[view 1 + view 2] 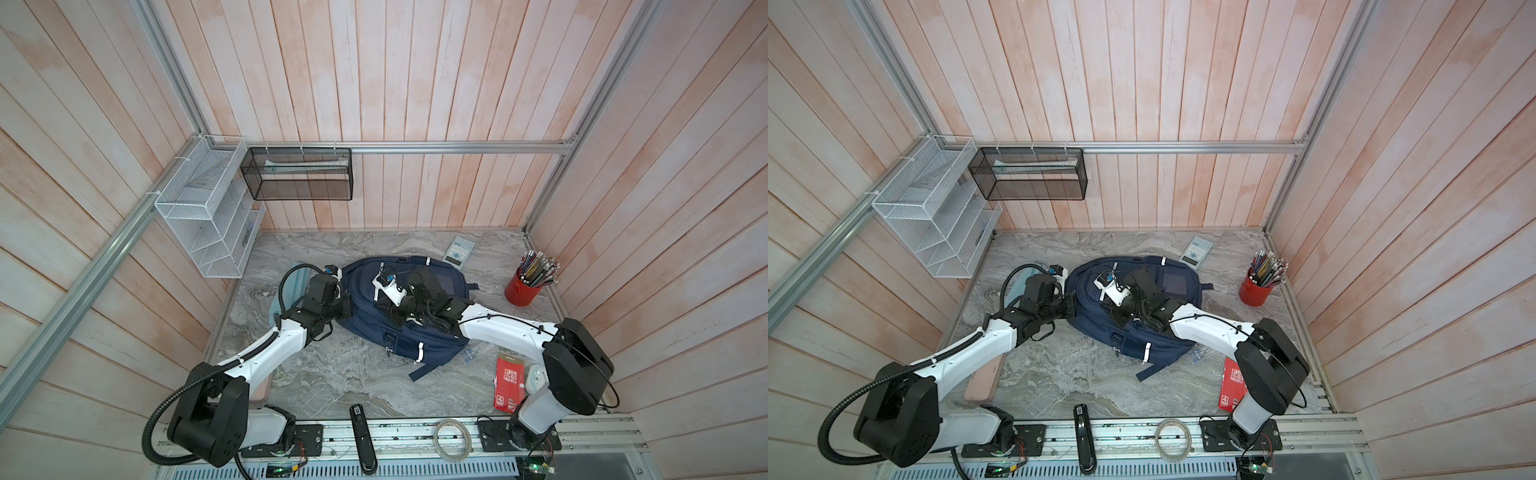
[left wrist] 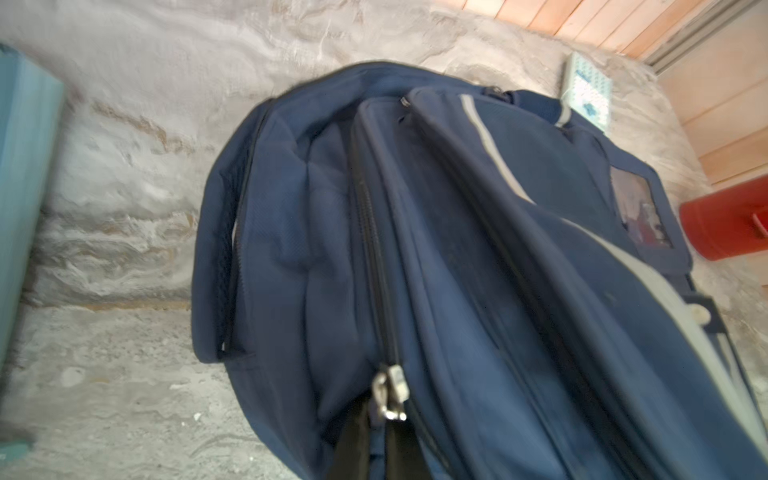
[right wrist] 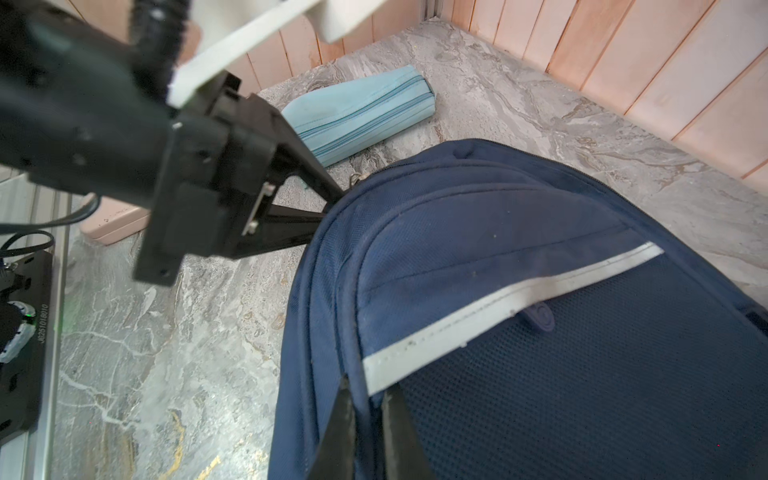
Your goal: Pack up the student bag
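The student bag (image 1: 432, 345) lay slumped mid-counter (image 1: 332, 382), seemingly soft, floppy and light, best held by seams or zips. The left hand (image 2: 380, 415) was pinched shut at its zip pull (image 2: 390, 390); the right hand (image 3: 368, 384) was clamped on a fabric fold.

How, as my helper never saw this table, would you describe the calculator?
Find the big navy student bag. Just past its far edge, by the back wall, lies the calculator. It is flat, pale and keyed, unlike the red pencil cup.

student bag (image 1: 419, 340) central, calculator (image 1: 458, 249) behind it
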